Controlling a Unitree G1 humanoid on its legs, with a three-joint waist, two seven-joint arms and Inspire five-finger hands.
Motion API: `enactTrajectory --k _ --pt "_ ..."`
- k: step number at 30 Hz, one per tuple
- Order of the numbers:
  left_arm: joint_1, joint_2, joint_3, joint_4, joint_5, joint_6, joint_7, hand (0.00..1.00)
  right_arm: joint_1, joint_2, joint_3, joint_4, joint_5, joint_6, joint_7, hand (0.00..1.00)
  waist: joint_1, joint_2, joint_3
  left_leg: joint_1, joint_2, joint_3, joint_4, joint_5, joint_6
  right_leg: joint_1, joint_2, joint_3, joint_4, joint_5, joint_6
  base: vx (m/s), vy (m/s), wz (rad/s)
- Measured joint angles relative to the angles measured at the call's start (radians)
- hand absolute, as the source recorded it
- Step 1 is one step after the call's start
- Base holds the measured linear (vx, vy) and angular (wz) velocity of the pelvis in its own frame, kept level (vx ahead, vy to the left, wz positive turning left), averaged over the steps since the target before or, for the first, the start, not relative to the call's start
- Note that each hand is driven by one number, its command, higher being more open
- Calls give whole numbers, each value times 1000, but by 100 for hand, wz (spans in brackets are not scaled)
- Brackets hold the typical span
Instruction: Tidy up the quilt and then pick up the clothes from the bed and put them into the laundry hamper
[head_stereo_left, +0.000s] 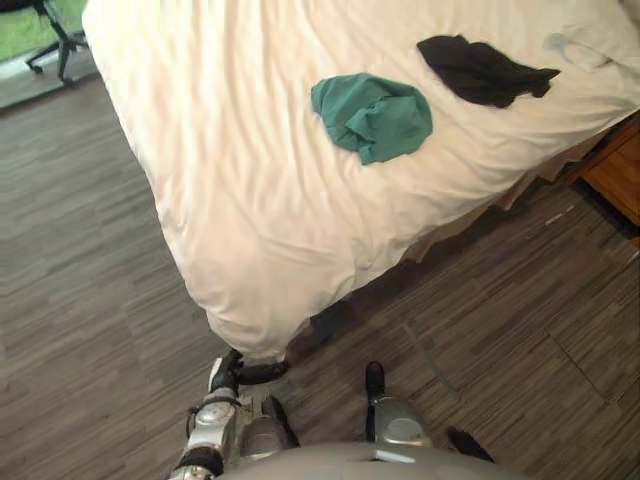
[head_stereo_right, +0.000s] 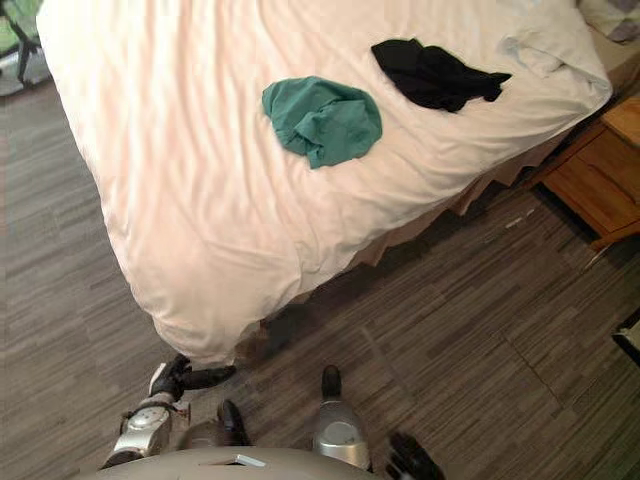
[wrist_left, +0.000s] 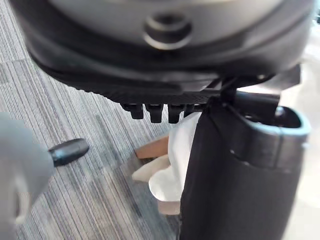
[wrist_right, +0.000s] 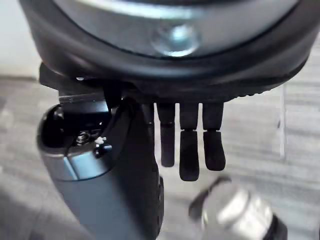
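While you are tidying quilt (head_stereo_left: 250, 200), its drooping corner is hanging just ahead of left hand (head_stereo_left: 236, 374), grip you cannot tell; right hand (wrist_right: 189, 150) is dangling slack-fingered, farther off.

Top of quilt (head_stereo_left: 230, 150) is open on its left and near parts. Green garment (head_stereo_left: 372, 117) and black garment (head_stereo_left: 483, 70) lie further in, apart, with a bare strip between them. Its near corner hangs just above left hand (head_stereo_left: 232, 372). Floor (head_stereo_left: 90, 260) left of bed (head_stereo_left: 470, 222) is free up to office chair (head_stereo_left: 55, 40). Wooden nightstand (head_stereo_right: 600, 175) stands at the far right.
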Motion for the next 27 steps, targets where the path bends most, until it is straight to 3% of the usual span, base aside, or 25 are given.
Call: enactTrajectory --k 2,3,4,5,6,8,9,10,11,12,13,15,18,19,21,23,24,25,26,27 --pt "38 -24 -3 -6 -17 5 -6 100 -15 -15 32 -33 0 -3 21 100 13 45 -23 -44 27 -162 318 -69 -54 -14 25 47 64 -17 4 -109 223 -85" --pt "64 -32 -1 -8 -41 1 -7 100 -15 -16 44 -56 0 -4 27 100 16 75 -38 -10 28 -256 392 -70 -64 -15 47 79 99 -19 16 -47 235 -67" --pt "72 -32 0 -6 -43 -3 -6 100 -20 -16 45 -57 -1 -6 33 100 21 83 -37 21 22 -294 375 -83 -78 -16 55 95 114 -16 25 -128 371 -77" --pt "80 -26 -1 5 -53 -3 -7 100 -28 -14 40 -48 -7 -7 46 100 25 80 -38 75 -22 -319 325 -156 -59 -23 66 125 123 3 54 -213 356 -70" --pt "85 -20 5 14 -78 -1 -8 100 -30 -8 38 -24 -42 -6 52 100 21 70 -54 106 -55 -311 244 -210 -7 -43 47 151 102 26 71 -263 412 -63" --pt "77 15 -1 28 -77 -2 -10 100 -30 3 35 -6 -108 8 44 100 19 33 -58 133 -84 -229 121 -287 25 -97 16 163 71 94 74 -311 301 -63" --pt "57 26 -1 31 -87 1 -11 100 -38 19 26 -9 -144 12 28 100 33 -4 -44 129 -115 -166 75 -308 66 -145 -12 118 38 203 47 -393 309 -99" --pt "45 31 2 31 -90 4 -8 100 -46 27 27 -13 -158 15 17 100 46 -19 -33 123 -135 -125 62 -285 74 -153 -27 83 -20 296 19 -455 231 -141" --pt "40 27 -1 35 -75 -1 -2 100 -64 24 34 -22 -191 15 -3 100 50 -25 -20 123 -156 -48 -4 -231 126 -148 -53 -62 -123 425 -20 -461 159 -139" --pt "35 18 -2 42 -75 -3 5 100 -64 10 38 -22 -197 15 -15 100 43 -28 -14 141 -181 4 -63 -187 157 -142 -86 -243 -34 300 -98 -432 122 -126" --pt "32 14 -4 46 -75 -2 6 100 -64 4 39 -22 -207 15 -25 100 43 -12 -7 147 -185 28 -89 -168 162 -136 -93 -295 27 220 -122 -375 126 -104" --pt "24 7 -33 71 -74 -1 16 100 -69 -22 58 -17 -255 -3 -48 100 28 20 -10 149 -182 96 -177 -91 181 -130 -96 -333 270 3 -119 -326 117 -91" --pt "20 11 -45 79 -76 1 15 100 -72 -26 78 3 -345 -9 -56 100 25 22 -10 162 -165 167 -254 -16 175 -28 -101 -323 460 -178 -103 -257 4 -71" --pt "19 14 -45 79 -77 1 14 100 -74 -27 90 17 -358 -8 -56 100 28 17 -15 160 -163 185 -262 -5 172 -4 -106 -325 471 -203 -94 -250 -94 -78" --pt "19 29 -44 81 -80 2 14 100 -91 -27 147 62 -392 0 -52 100 52 -15 -39 134 -141 276 -258 18 148 76 -141 -326 443 -278 -55 -242 -204 -130" --pt "19 49 -43 83 -80 1 13 100 -101 -25 175 75 -392 6 -38 100 60 -54 -62 98 -140 312 -236 29 130 91 -146 -313 322 -296 -5 -217 -294 -125" --pt "8 31 -56 98 -80 12 4 100 -108 -46 189 78 -391 10 -26 100 49 -20 -65 56 -133 268 -265 32 105 103 -62 -295 162 -235 -13 -197 -240 -100" --pt "14 17 -54 99 -81 16 -2 100 -112 -57 189 83 -391 13 -25 100 56 6 -74 54 -133 233 -299 40 104 124 -22 -273 75 -187 -23 -208 -213 -133" --pt "20 4 -42 99 -109 17 0 100 -111 -67 185 95 -391 22 -26 100 73 27 -84 61 -125 225 -353 103 117 138 29 -252 -32 -115 -37 -107 -118 -119" --pt "16 3 -34 100 -115 24 2 100 -108 -63 186 102 -391 23 -28 100 73 24 -84 72 -114 257 -369 123 107 155 61 -225 -104 -67 -47 -79 -132 -104"
